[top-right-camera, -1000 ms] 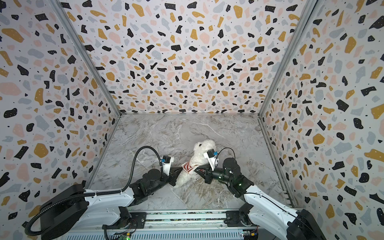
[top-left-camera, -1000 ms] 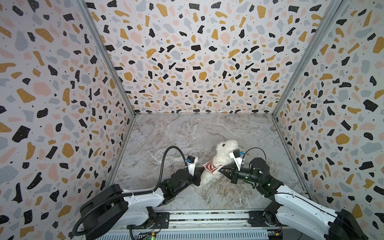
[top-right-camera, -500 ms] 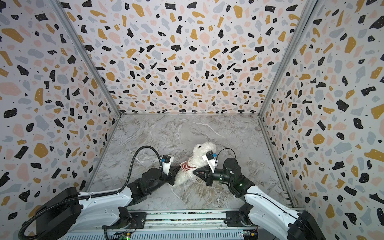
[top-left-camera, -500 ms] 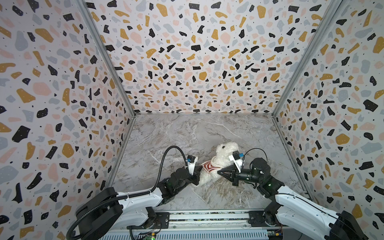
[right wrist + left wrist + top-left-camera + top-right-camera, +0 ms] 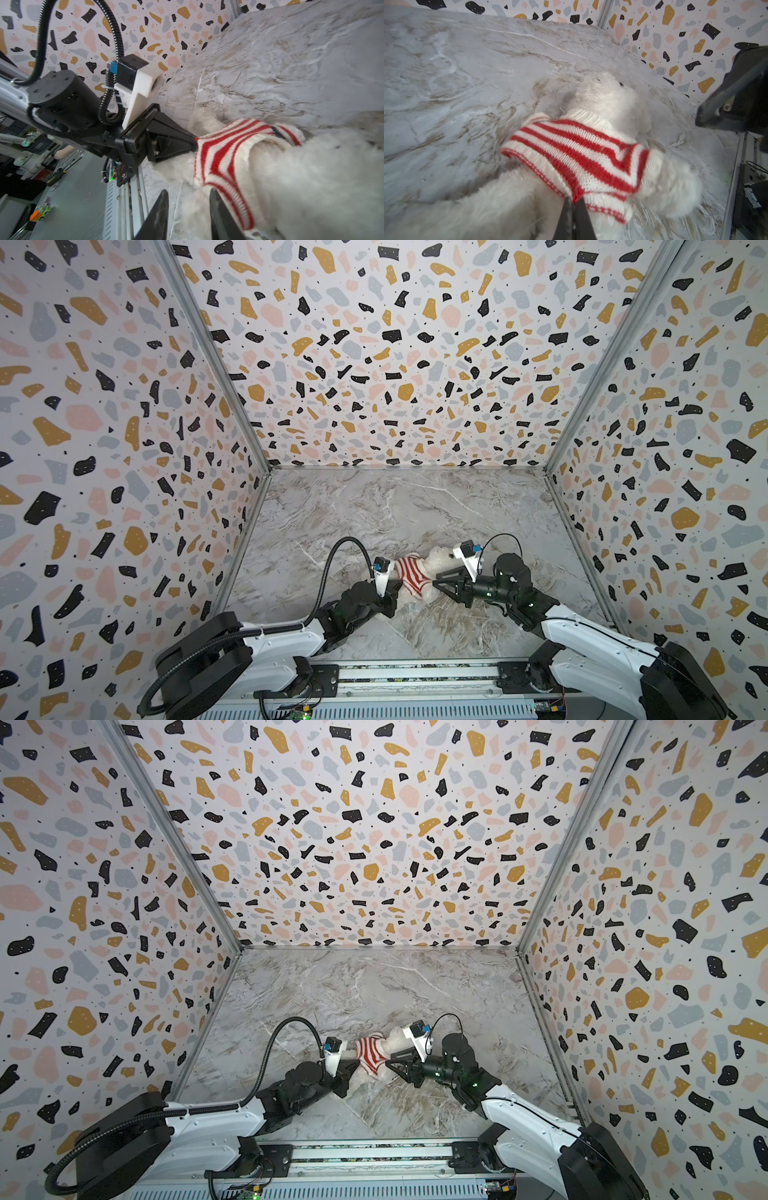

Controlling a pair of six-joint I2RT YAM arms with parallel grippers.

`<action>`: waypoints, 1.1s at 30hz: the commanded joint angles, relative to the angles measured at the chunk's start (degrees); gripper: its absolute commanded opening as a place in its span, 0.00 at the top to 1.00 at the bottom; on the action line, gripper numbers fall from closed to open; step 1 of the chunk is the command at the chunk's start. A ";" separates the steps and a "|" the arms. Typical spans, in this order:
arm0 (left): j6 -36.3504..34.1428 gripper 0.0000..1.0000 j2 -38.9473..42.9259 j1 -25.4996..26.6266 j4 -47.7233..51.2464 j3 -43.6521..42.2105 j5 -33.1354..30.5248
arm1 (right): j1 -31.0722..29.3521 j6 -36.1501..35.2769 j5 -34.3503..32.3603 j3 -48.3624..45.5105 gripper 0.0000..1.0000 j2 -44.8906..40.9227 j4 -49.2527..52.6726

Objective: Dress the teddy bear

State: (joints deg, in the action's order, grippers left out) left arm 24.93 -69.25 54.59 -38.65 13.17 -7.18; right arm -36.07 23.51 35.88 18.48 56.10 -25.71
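I see the bear [image 5: 442, 559] [image 5: 396, 1039] lying on the marble desk [image 5: 374, 506], near the front edge and roughly midway between the side walls. Its head points toward the right arm's side and its legs toward the left arm.

A red-and-white striped sweater [image 5: 411, 576] [image 5: 370, 1053] sits round its torso. In the left wrist view the sweater's [image 5: 581, 149] white collar lies at the neck below the bear's [image 5: 604, 93] head, and one furry arm comes out through a sleeve. The other arm is hidden on the far side, so I cannot say whether it is through its sleeve.

The left end effector [image 5: 572, 204] has its fingers pressed together on the sweater's bottom hem, pinching a fold of the knit. The right wrist view shows the same thing from the opposite side: the left end effector [image 5: 195, 143] biting the striped edge low over the desk [image 5: 291, 62].

The right end effector [image 5: 187, 195] has its fingers spread with a clear gap and holds nothing. Only white fur and desk show between them, and the sweater's [image 5: 224, 158] edge lies just beside one finger. In both top views the right end effector [image 5: 434, 581] [image 5: 387, 1063] sits just beside the sweater, in front of the bear's head. The sweater lies between it and the left end effector [image 5: 400, 585] [image 5: 355, 1067].
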 commanded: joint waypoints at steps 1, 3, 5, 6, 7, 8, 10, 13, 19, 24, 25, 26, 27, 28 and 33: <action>1.92 1.00 -3.38 1.06 -6.12 -0.44 1.24 | 0.20 -1.51 -3.93 -0.77 0.62 -1.69 2.00; 2.42 1.00 -5.60 1.57 -7.40 -0.04 1.85 | 0.08 -2.83 -4.40 -0.87 0.60 -2.69 3.87; 2.99 1.00 -7.64 2.09 -8.25 0.52 2.06 | -0.85 -4.96 -5.52 -0.58 0.58 -3.75 6.74; 3.31 1.00 -8.19 2.24 -8.91 0.62 2.24 | -1.90 -6.25 -6.81 -0.17 0.56 -4.15 8.44; 3.53 1.00 -9.04 2.38 -9.66 0.72 2.47 | -3.34 -7.69 -9.25 0.48 0.56 -4.55 10.88; 3.93 1.00 -9.64 2.53 -10.35 0.80 2.77 | -5.03 -8.81 -11.92 0.99 0.54 -4.76 13.17; 4.34 1.00 -10.58 2.80 -11.15 1.24 3.20 | -7.89 -9.82 -16.27 1.62 0.53 -4.86 16.49; 4.94 1.00 -12.09 3.06 -12.16 1.89 3.73 | -11.60 -8.43 -21.21 1.35 0.51 -4.77 18.74; 5.31 1.00 -13.64 3.37 -13.03 2.91 4.28 | -14.91 -2.10 -27.06 -0.10 0.50 -2.60 18.76; 5.55 1.00 -13.79 3.51 -13.26 3.09 4.41 | -15.69 -0.47 -31.45 -0.11 0.51 0.68 18.54; 5.49 1.00 -13.70 3.60 -13.24 3.00 4.43 | -15.69 -0.41 -32.28 -0.02 0.51 1.38 18.89; 5.48 1.00 -13.71 3.62 -13.37 2.93 4.41 | -15.69 -0.33 -32.77 -0.10 0.52 1.91 18.93; 5.48 1.00 -13.63 3.61 -13.37 2.92 4.45 | -15.74 -0.10 -32.94 -0.34 0.52 2.32 18.66; 5.48 1.00 -13.69 3.60 -13.32 2.86 4.32 | -15.78 0.24 -33.13 -0.65 0.52 2.67 18.29; 5.48 1.00 -13.61 3.60 -13.60 2.74 4.28 | -16.26 2.34 -35.73 -2.60 0.54 1.71 18.57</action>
State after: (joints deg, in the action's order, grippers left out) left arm 30.37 -82.48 57.95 -50.30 15.05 -2.66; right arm -51.90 23.86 3.42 17.04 58.74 -8.54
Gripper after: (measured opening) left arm 0.049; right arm 0.460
